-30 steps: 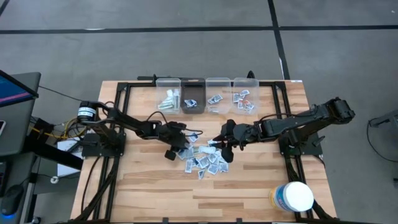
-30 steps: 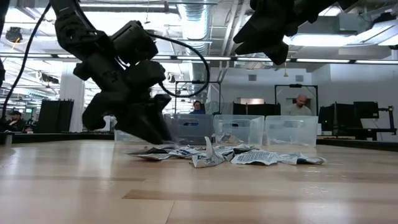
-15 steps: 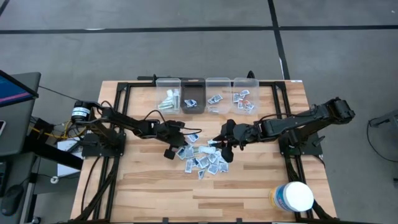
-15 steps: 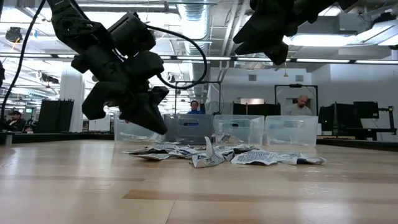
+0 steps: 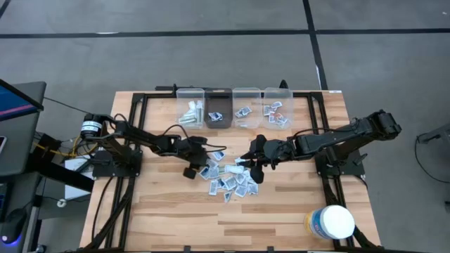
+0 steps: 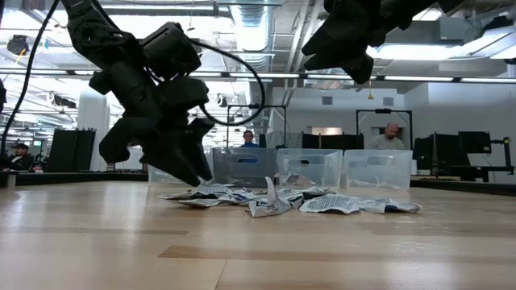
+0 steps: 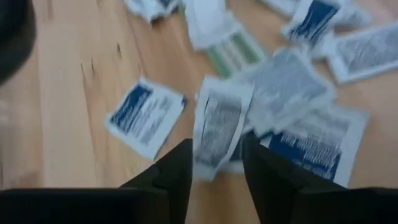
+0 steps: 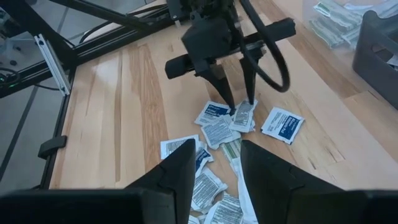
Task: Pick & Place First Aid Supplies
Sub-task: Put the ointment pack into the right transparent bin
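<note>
From above, the left gripper (image 5: 202, 163) sits at the left edge of the heap of packets (image 5: 230, 180) on the table (image 5: 281, 211), and the right gripper (image 5: 247, 163) hangs over the heap's far right edge. At table height, the left gripper's tips point down just above the heap. In the left wrist view its fingers (image 7: 176, 171) stand apart astride a grey-printed packet (image 7: 216, 127), not clamped; the right wrist view shows the right gripper part open and empty.

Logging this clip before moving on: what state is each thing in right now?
Left hand: open, fingers straddling a packet at the pile's edge.
Right hand: raised above the pile, empty.
Packets: loose heap on the table.
Four bins: upright, partly filled.
White tub: upright, lid on.
</note>
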